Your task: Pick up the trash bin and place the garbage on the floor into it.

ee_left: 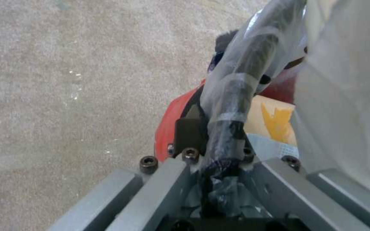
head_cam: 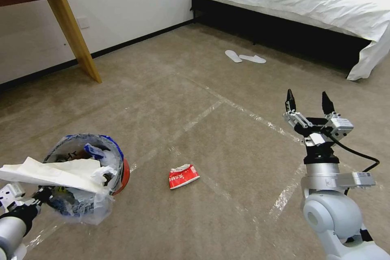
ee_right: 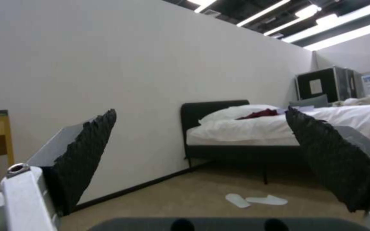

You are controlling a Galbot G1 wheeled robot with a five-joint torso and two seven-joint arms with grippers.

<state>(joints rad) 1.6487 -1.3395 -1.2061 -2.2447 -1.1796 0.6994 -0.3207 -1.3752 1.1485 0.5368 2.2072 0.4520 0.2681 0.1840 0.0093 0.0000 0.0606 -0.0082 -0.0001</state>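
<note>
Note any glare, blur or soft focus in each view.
Head view: sharp, glare on the floor tape lines. Left wrist view: soft; the trash bin and bag near the left gripper blur. Right wrist view: right gripper jaws sharp, ceiling lights blown out.

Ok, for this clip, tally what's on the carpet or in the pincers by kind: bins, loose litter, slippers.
Trash bin: 1, held off the floor by its rim in the left pincer
Litter on the floor: 1, a red wrapper
Slippers: 2, white, by the bed
Right pincer: open, 0 items
Total: 4
</note>
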